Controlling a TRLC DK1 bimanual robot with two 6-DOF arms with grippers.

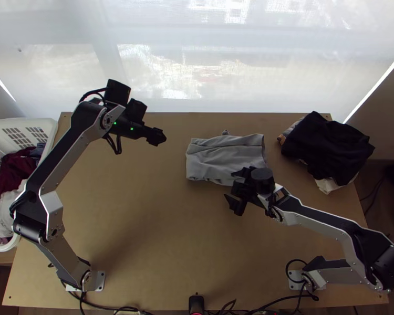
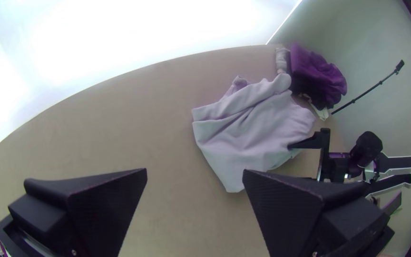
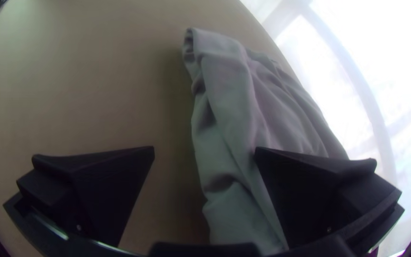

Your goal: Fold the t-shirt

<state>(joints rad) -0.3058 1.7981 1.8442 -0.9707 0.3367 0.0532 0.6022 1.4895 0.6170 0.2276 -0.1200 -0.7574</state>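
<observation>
We have both jaws wide and empty: right gripper (image 1: pixel 230 185) across the near edge of the shirt (image 1: pixel 220 155), left gripper (image 1: pixel 160 137) above open worktop (image 1: pixel 160 226).

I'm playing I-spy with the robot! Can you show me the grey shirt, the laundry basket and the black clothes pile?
Grey shirt (image 1: pixel 223 155): top view, its middle.
Laundry basket (image 1: pixel 51 127): top view, its rim.
Black clothes pile (image 1: pixel 328 147): top view, its dark top.
</observation>
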